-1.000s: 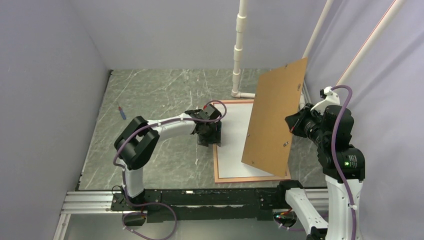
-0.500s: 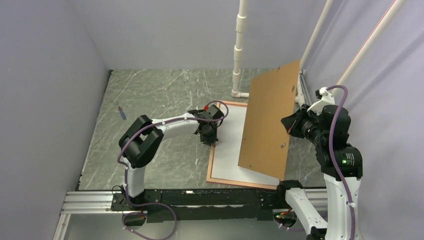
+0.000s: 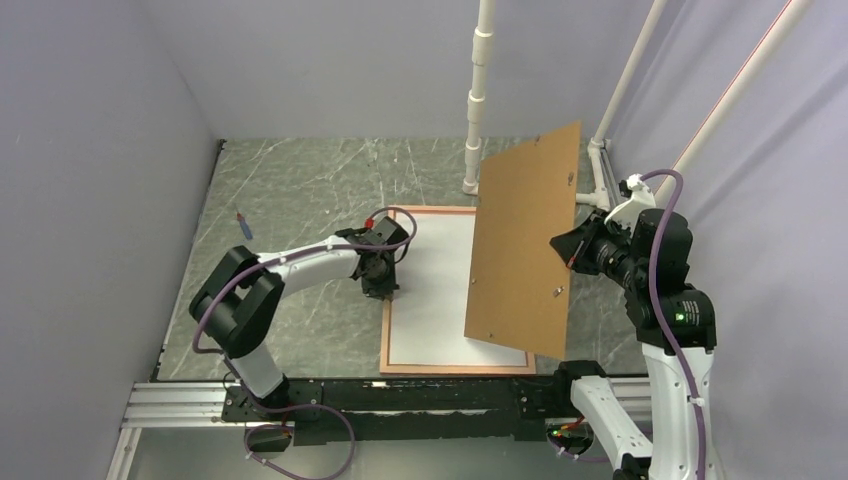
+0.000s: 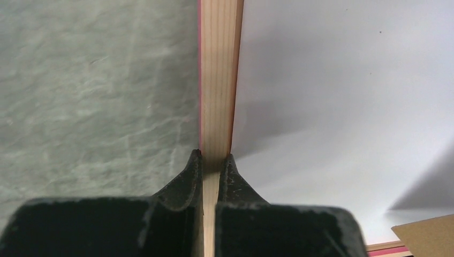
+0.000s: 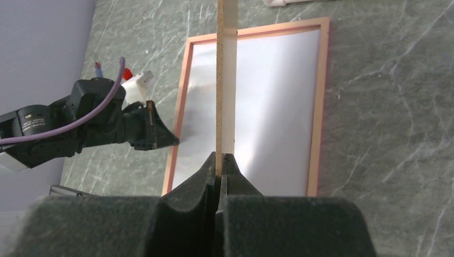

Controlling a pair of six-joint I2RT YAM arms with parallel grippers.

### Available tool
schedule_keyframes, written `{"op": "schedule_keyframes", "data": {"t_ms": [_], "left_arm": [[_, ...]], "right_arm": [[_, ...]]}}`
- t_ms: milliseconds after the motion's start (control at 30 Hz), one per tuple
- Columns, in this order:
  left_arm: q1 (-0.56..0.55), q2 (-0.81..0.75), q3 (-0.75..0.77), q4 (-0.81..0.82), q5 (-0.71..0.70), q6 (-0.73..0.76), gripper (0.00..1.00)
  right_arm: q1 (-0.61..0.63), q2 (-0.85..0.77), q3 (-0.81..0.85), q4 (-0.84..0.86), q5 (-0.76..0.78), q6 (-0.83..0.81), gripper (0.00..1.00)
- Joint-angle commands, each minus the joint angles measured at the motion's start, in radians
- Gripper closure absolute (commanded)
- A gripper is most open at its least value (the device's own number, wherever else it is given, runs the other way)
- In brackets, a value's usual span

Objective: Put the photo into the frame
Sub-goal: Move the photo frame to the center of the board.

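The frame (image 3: 455,369) lies flat on the grey marbled table (image 3: 300,190), right of centre and toward the near edge. A white sheet fills it, apparently the photo (image 3: 435,290) lying blank side up; no print shows. The left gripper (image 3: 381,287) reaches down to the frame's left rail, and its fingers (image 4: 188,179) are pinched tight on the wooden strip. The right gripper (image 3: 570,262) is clamped on the right edge of a brown backing board (image 3: 522,240), which stands steeply tilted above the frame's right side. A small blue-and-red pen-like thing (image 3: 243,225) lies well off to the left.
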Motion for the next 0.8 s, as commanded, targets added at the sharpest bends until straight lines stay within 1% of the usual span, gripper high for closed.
{"op": "schedule_keyframes", "data": {"t_ms": [0,67,200,267,400,433,467,500,600,667,767], "left_arm": [[0.028,-0.102,-0.069,0.0,-0.048,-0.035,1.0],[0.038,-0.119,-0.098,0.021,-0.04,-0.029,1.0],[0.048,-0.125,-0.11,0.028,-0.033,-0.014,1.0],[0.048,-0.125,-0.11,0.037,-0.026,-0.001,0.9],[0.052,-0.137,-0.106,0.041,-0.019,0.021,0.59],[0.053,-0.142,-0.103,0.037,-0.021,0.024,0.43],[0.054,-0.149,-0.102,0.029,-0.027,0.023,0.3],[0.055,-0.158,-0.102,0.024,-0.035,0.024,0.23],[0.061,-0.201,-0.118,0.017,-0.059,0.019,0.15],[0.075,-0.24,-0.144,0.038,-0.048,0.016,0.14],[0.115,-0.314,-0.21,0.099,0.01,0.014,0.14]], "right_arm": [[0.0,-0.016,-0.004,0.151,-0.051,0.009,1.0],[0.0,-0.015,-0.011,0.157,-0.057,0.013,1.0],[0.0,-0.016,-0.02,0.164,-0.072,0.019,1.0],[0.0,-0.016,-0.019,0.164,-0.076,0.021,1.0],[0.0,-0.016,-0.017,0.162,-0.079,0.02,1.0],[0.0,-0.016,-0.015,0.161,-0.081,0.021,1.0],[0.0,-0.017,-0.014,0.16,-0.082,0.02,1.0],[0.0,-0.018,-0.014,0.161,-0.083,0.02,1.0],[0.0,-0.019,-0.015,0.161,-0.095,0.022,1.0],[0.0,-0.018,-0.015,0.164,-0.107,0.025,1.0],[0.0,-0.019,-0.019,0.179,-0.138,0.035,1.0]]}}
